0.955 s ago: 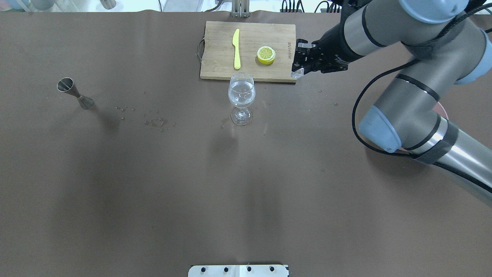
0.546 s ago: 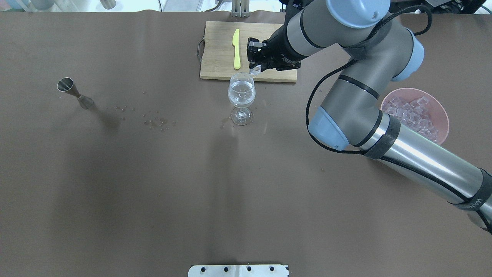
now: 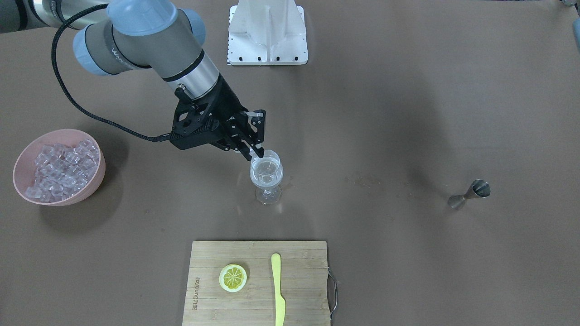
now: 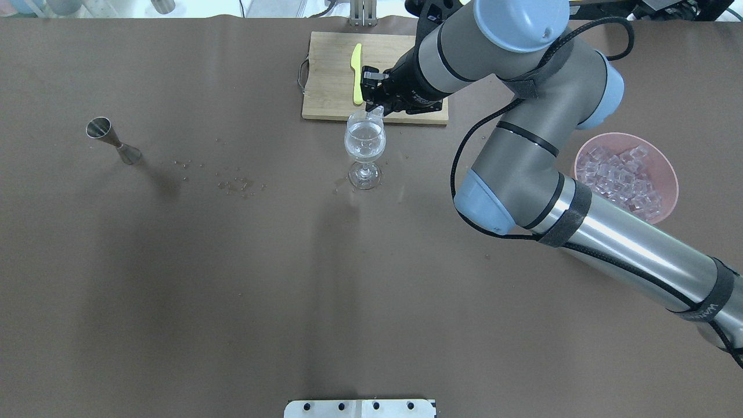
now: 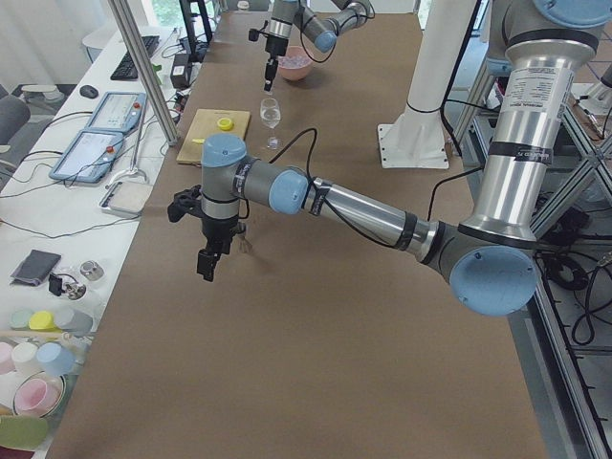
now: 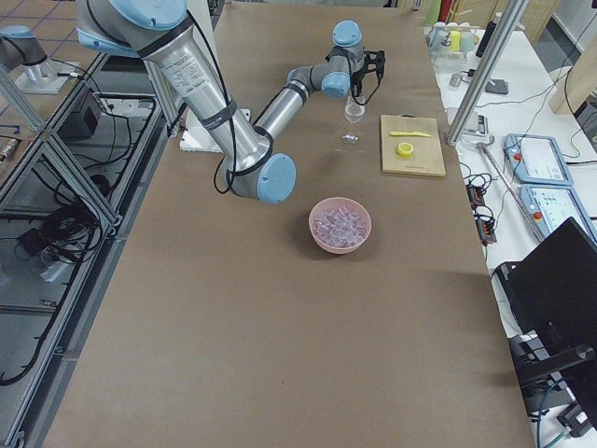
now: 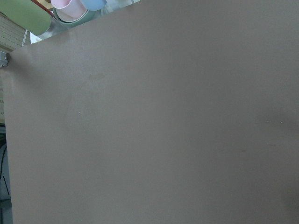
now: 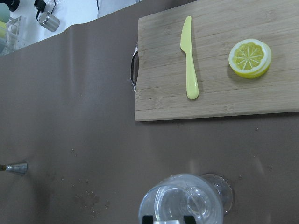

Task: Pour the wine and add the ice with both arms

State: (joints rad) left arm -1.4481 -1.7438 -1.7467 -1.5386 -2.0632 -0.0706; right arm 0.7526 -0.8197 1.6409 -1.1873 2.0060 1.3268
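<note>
My right gripper (image 4: 374, 108) hangs just over the rim of the wine glass (image 4: 364, 145) and is shut on one clear ice cube (image 4: 376, 110). In the front-facing view its fingertips (image 3: 256, 153) sit right at the glass's (image 3: 266, 177) top edge. A small amount of clear wine (image 3: 266, 180) lies in the glass's bowl. The heap of ice (image 4: 624, 171) fills a pink bowl (image 4: 675, 187) at the right. My left gripper (image 5: 206, 260) shows only in the exterior left view, hovering over bare table; I cannot tell whether it is open or shut.
Beyond the glass lies a wooden cutting board (image 3: 299, 290) carrying a yellow knife (image 3: 277, 285) and a lemon slice (image 3: 233, 277). A steel jigger (image 4: 113, 139) stands at the far left, with small droplets (image 4: 235, 184) between it and the glass.
My right arm moved a short way left with the ice cube to stop over the glass. The pink bowl is now uncovered.
</note>
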